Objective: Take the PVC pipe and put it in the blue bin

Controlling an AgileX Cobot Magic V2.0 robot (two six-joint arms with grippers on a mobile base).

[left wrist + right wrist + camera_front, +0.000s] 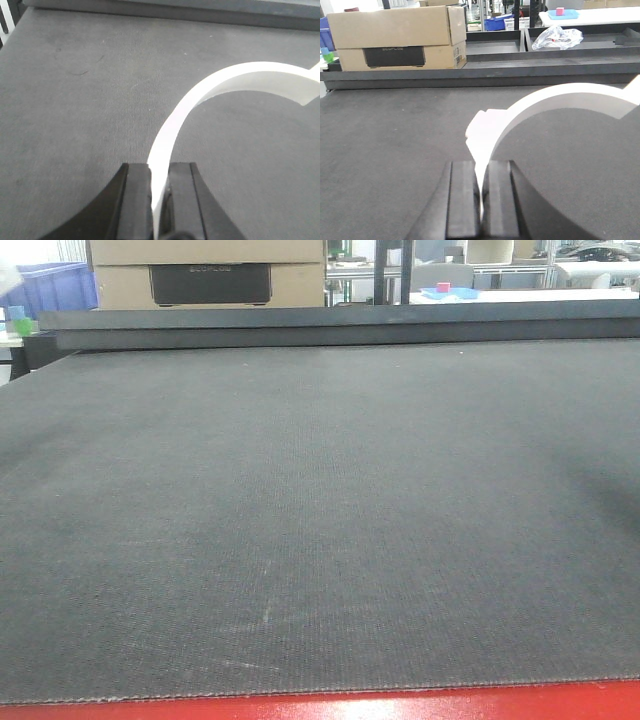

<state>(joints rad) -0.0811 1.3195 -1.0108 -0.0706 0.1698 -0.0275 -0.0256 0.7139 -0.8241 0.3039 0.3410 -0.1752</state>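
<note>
**Before gripping the pipe, with the bin yet to be reached**

Largest is the table [320, 540], a broad flat top covered in dark grey, finely ribbed matting with a red front edge. Behind it stands a brown cardboard box [205, 270], square and matte. The blue bin [55, 285], of hard plastic, sits far off at the back left.

The pipe [240, 75] is not in view; part of each gripper shows as a smooth, thin-walled white arc. The left gripper [159, 172] holds nothing between its flat black pads. The right gripper [481, 170] holds nothing either.

The grab is yet to be made. After it comes a steady carry to the back left, because the pipe may slip.
</note>
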